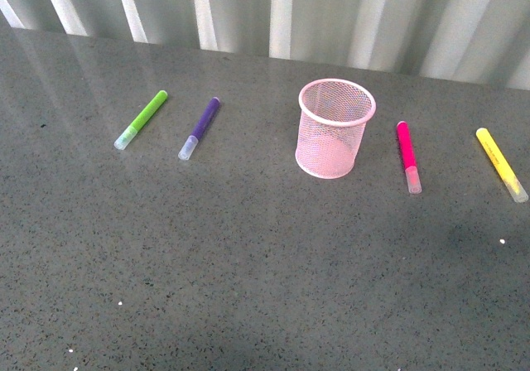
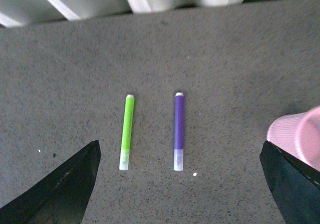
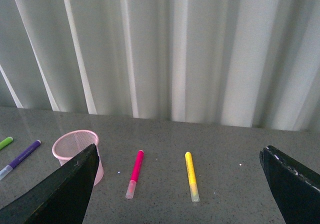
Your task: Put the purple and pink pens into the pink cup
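Both are spread and empty. The purple pen [image 2: 178,124] lies lengthwise before the left hand [image 2: 180,143], the pink pen [image 3: 135,173] before the right hand [image 3: 180,146].

Looked to me like a staged test bench, prob. a lab or office corner; I couldn't tell which. Evidence via my cams: a dark grey speckled tabletop [image 1: 248,288], stone-look, w/ a pale pleated curtain [image 3: 200,49] as backdrop. Desk stuff lay on it: green marker [image 1: 141,119], purple pen [image 1: 199,127], pink pen [image 1: 407,156], yellow marker [image 1: 500,164] and a pink mesh cup [image 1: 333,131].
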Robot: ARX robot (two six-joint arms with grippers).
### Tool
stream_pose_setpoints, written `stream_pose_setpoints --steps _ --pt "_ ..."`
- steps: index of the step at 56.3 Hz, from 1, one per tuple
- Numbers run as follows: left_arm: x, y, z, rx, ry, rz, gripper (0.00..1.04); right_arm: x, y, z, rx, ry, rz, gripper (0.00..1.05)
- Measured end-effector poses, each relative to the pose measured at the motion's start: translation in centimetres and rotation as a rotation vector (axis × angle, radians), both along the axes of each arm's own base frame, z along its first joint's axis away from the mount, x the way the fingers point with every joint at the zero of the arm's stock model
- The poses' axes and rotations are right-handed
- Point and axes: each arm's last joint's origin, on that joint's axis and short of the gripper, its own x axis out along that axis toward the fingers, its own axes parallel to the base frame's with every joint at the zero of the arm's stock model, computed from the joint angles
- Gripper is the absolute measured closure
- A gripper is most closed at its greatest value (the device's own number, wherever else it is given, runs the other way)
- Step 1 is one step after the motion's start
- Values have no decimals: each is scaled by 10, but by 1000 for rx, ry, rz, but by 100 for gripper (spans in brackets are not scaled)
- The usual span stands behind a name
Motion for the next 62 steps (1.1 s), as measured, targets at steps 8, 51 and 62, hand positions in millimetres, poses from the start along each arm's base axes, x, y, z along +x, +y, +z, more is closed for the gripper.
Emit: stream_pose_setpoints --steps 8,51,62 --pt "15 -7 -40 17 78 9 7 0 0 0 0 0 0 7" --pt "53 -34 -141 62 243 -16 7 0 0 0 0 0 0 7" --pt "74 -41 -162 73 262 -16 7 0 0 0 0 0 0 7"
